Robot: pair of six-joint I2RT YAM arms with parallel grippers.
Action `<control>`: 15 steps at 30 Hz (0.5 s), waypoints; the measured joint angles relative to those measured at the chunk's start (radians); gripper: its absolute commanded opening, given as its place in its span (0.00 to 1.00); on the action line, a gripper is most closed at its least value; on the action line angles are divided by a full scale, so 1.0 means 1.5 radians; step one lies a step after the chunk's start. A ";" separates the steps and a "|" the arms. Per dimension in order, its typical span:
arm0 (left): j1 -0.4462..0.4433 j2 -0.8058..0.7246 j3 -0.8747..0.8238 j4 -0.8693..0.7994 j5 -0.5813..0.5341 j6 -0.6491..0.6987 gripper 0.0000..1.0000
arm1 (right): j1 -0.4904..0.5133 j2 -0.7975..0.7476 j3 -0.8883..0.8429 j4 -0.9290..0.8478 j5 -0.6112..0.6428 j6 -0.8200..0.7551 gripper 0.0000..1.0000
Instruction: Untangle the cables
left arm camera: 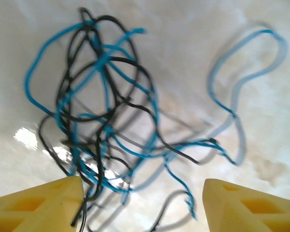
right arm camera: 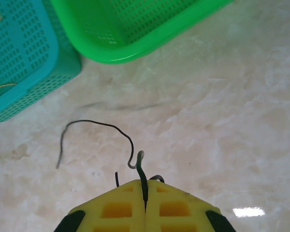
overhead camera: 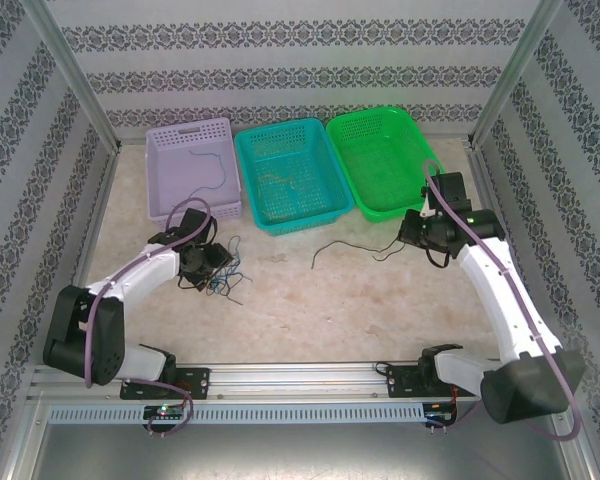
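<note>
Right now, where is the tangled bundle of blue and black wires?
In the top view the bundle lies on the table, left side, at the left end effector, near the lavender plastic basket.

Bright, even light; glare on the table (left arm camera: 193,43), close-up cables (left arm camera: 104,63) blurred.

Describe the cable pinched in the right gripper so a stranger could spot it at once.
Find the green basket, rightmost of three. In front of it a single black cable hangs above the tabletop, pinched partway along in the shut right gripper. Unlike the blue-and-black tangle to its left, it hangs alone.
</note>
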 measured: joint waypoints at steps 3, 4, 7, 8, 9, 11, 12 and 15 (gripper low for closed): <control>-0.005 -0.039 0.036 -0.015 0.010 -0.041 0.75 | 0.008 -0.027 -0.001 -0.001 -0.021 0.002 0.00; -0.007 -0.049 0.048 -0.017 0.012 -0.052 0.75 | 0.011 -0.035 -0.001 -0.001 -0.026 0.003 0.00; -0.019 -0.069 0.096 -0.025 0.016 -0.085 0.74 | 0.016 -0.057 -0.008 0.005 -0.052 0.012 0.00; -0.027 -0.072 0.113 -0.027 0.016 -0.095 0.74 | 0.016 -0.063 -0.010 0.007 -0.061 0.014 0.00; -0.037 -0.073 0.130 -0.027 0.016 -0.105 0.74 | 0.016 -0.068 -0.010 0.012 -0.072 0.017 0.00; -0.060 -0.072 0.162 -0.027 0.017 -0.123 0.73 | 0.016 -0.076 -0.010 0.026 -0.093 0.021 0.00; -0.075 -0.072 0.180 -0.027 0.017 -0.134 0.73 | 0.016 -0.080 -0.010 0.034 -0.106 0.024 0.00; -0.123 -0.065 0.233 -0.022 0.017 -0.173 0.73 | 0.020 -0.088 -0.008 0.067 -0.146 0.033 0.00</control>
